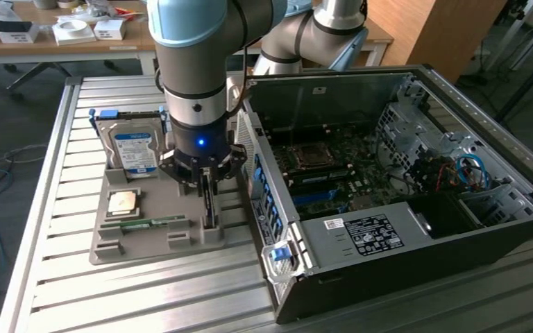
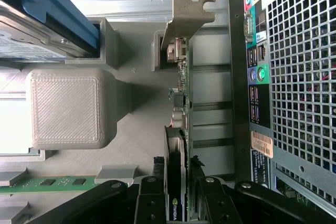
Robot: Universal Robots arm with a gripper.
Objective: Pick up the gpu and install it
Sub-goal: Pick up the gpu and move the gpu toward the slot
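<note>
The gpu stood on edge in its tray beside the case — not lifted, nothing installed. The gripper sat astride it — clamped or not, I couldn't tell.

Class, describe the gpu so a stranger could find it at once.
A grey tray lies beside the open computer case, on the exterior view's left. In its slot nearest the case, under the gripper, the gpu stands on edge: thin and dark, unlike the silver hard drive and green memory stick.
</note>
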